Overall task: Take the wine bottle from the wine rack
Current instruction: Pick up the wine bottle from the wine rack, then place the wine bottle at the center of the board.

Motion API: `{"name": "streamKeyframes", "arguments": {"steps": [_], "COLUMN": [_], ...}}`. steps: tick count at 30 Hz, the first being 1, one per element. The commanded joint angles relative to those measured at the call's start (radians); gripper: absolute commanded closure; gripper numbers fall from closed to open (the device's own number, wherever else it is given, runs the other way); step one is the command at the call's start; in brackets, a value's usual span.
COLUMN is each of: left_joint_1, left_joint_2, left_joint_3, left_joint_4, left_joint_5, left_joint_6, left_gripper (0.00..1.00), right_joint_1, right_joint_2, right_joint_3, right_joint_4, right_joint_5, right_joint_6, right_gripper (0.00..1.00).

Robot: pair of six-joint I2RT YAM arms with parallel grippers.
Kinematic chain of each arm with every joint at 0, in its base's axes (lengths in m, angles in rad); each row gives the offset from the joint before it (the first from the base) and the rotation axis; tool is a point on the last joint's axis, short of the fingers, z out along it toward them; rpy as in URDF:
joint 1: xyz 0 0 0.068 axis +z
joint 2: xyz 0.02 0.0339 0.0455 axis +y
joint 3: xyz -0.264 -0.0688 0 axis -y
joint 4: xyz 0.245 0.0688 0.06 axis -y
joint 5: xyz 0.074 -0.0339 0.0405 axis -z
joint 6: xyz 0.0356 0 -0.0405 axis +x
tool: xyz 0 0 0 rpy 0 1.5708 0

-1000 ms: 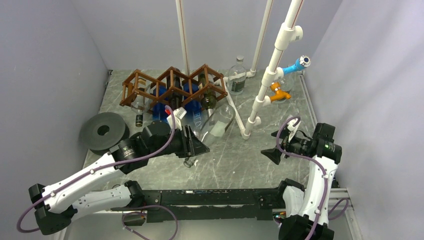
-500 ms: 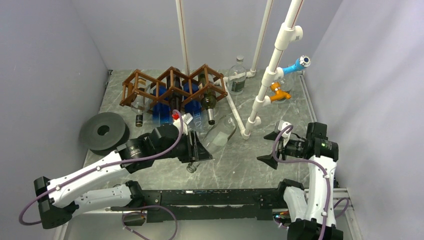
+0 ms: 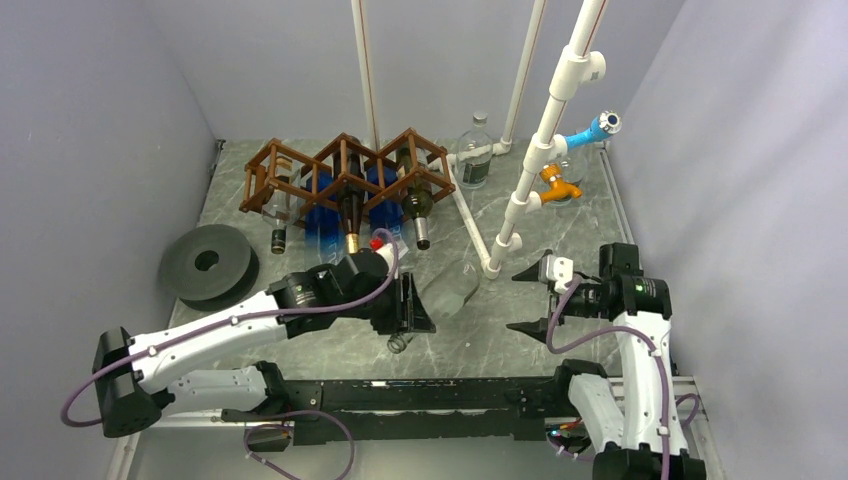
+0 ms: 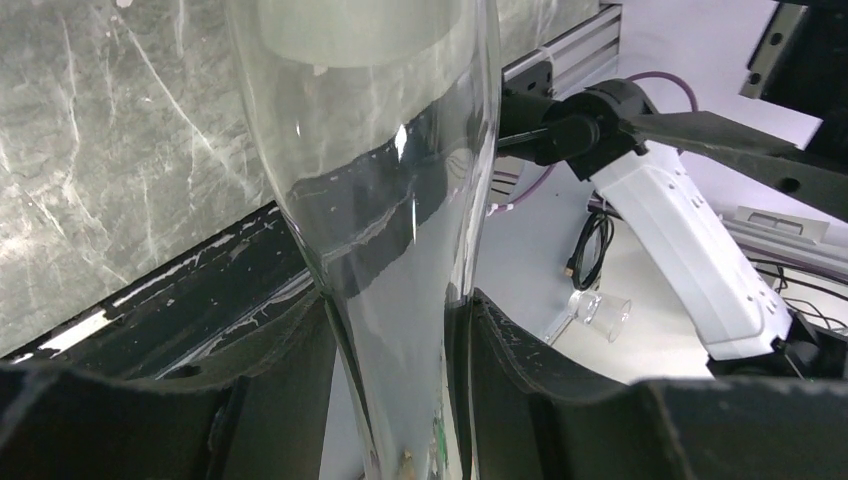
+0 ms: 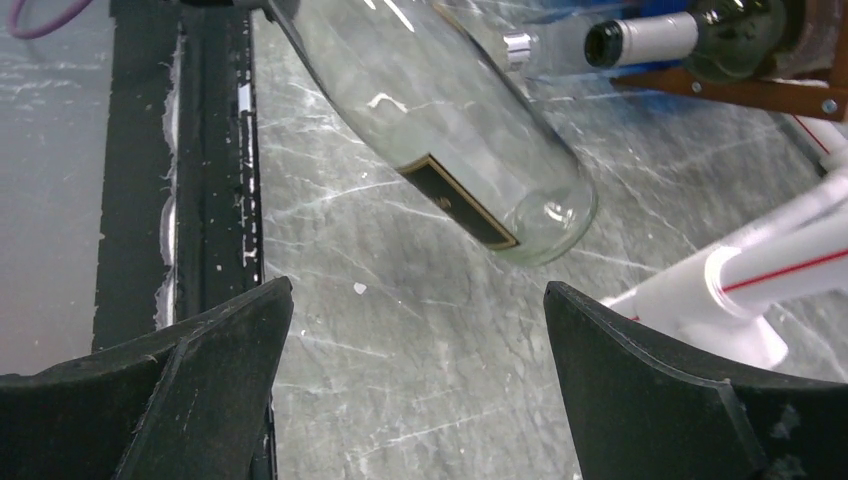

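Note:
My left gripper (image 3: 408, 308) is shut on the neck of a clear glass wine bottle (image 3: 445, 288), held out of the rack and tilted above the table in front of it. The left wrist view shows the neck (image 4: 400, 340) clamped between both black fingers. The right wrist view shows the bottle's body with a dark label (image 5: 450, 130). The brown wooden wine rack (image 3: 345, 172) stands at the back with several bottles still in its cells. My right gripper (image 3: 528, 297) is open and empty, right of the bottle's base.
A white pipe frame (image 3: 520, 190) with blue and orange taps stands at right, its foot near the bottle's base. A clear bottle (image 3: 474, 150) stands upright right of the rack. A dark grey disc (image 3: 207, 262) lies at left. The black rail (image 3: 430, 390) runs along the near edge.
My left gripper has drawn the clear bottle away from the rack, toward the near right. My right gripper has shifted slightly left and stayed open.

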Motion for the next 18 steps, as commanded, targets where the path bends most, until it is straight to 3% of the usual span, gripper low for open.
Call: {"name": "streamKeyframes", "arguments": {"steps": [1,7,18], "left_joint_1": [-0.007,-0.008,-0.007], "left_joint_2": [0.022,0.089,0.237], "left_joint_3": [0.116,0.147,0.261], "left_joint_4": [0.166,0.144,0.079], "left_joint_5": [0.057,0.106,0.221], "left_joint_6": [-0.009,-0.043,-0.089], "left_gripper": [1.00,1.00,1.00], "right_joint_1": [0.059,0.156,0.439], "right_joint_2": [0.042,0.094,0.119], "right_joint_3": [0.014,0.007,-0.107], "right_joint_4": [0.014,0.101,0.490], "right_joint_5": [-0.043,-0.005,0.145], "right_joint_6": [-0.105,-0.083,0.162], "right_gripper": [0.00,0.00,0.00]}}
